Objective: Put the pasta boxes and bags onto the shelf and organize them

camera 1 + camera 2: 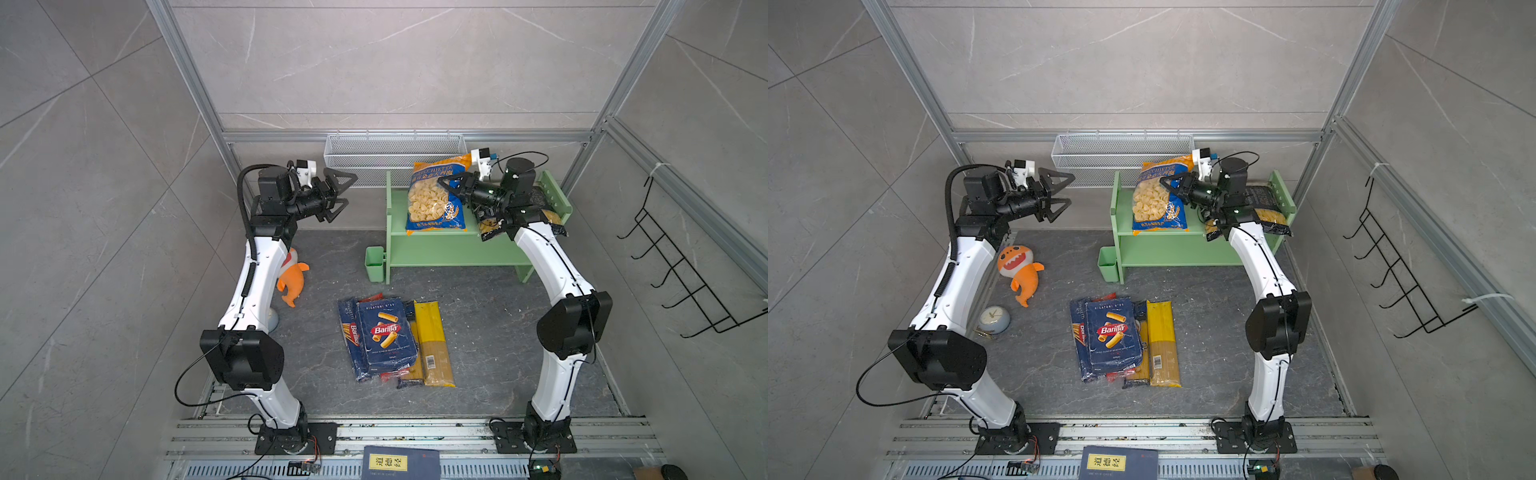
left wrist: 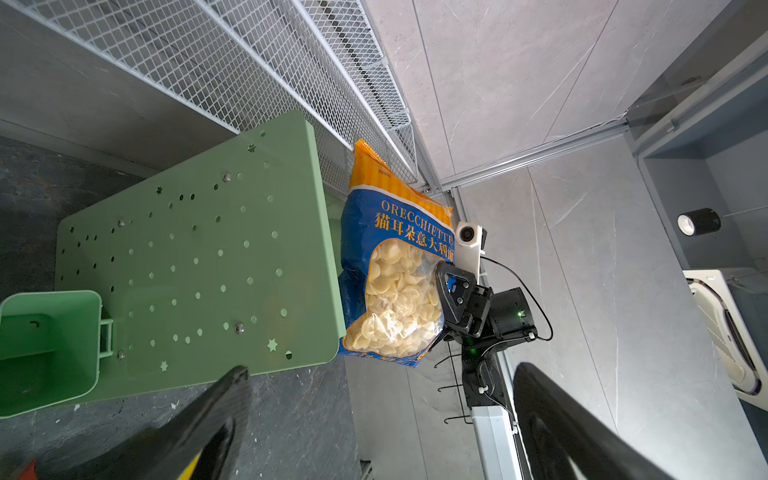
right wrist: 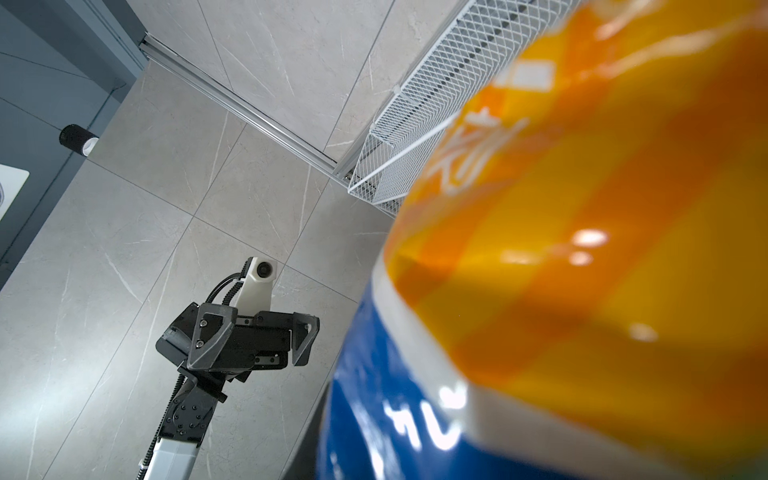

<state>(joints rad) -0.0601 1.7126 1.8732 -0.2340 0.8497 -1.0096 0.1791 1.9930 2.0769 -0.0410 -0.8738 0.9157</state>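
Observation:
The orange-and-blue orecchiette bag [image 1: 432, 199] [image 1: 1156, 203] [image 2: 395, 286] stands upright on the top tier of the mint-green shelf [image 1: 449, 249] [image 1: 1175, 249] [image 2: 199, 257]. My right gripper [image 1: 445, 183] [image 1: 1166, 183] [image 2: 451, 291] is shut on the bag's side edge, and the bag [image 3: 561, 270] fills the right half of the right wrist view. A black-and-clear penne bag [image 1: 552, 216] [image 1: 1271, 216] lies on the top tier under the right arm. My left gripper [image 1: 340, 193] [image 1: 1059, 191] [image 2: 380, 386] [image 3: 257, 332] hangs open and empty in the air, left of the shelf. On the floor, the rigatoni box [image 1: 386, 332] [image 1: 1113, 332] lies on top of long spaghetti packs [image 1: 432, 340] [image 1: 1163, 340].
A green cup [image 1: 374, 264] [image 2: 45, 345] hangs on the shelf's left side. A white mesh basket [image 1: 395, 151] sits on the back wall. An orange plush toy [image 1: 1021, 270] and a clock [image 1: 993, 320] lie at left. A black hook rack [image 1: 681, 266] hangs at right, and a dark blue book [image 1: 399, 463] lies in front.

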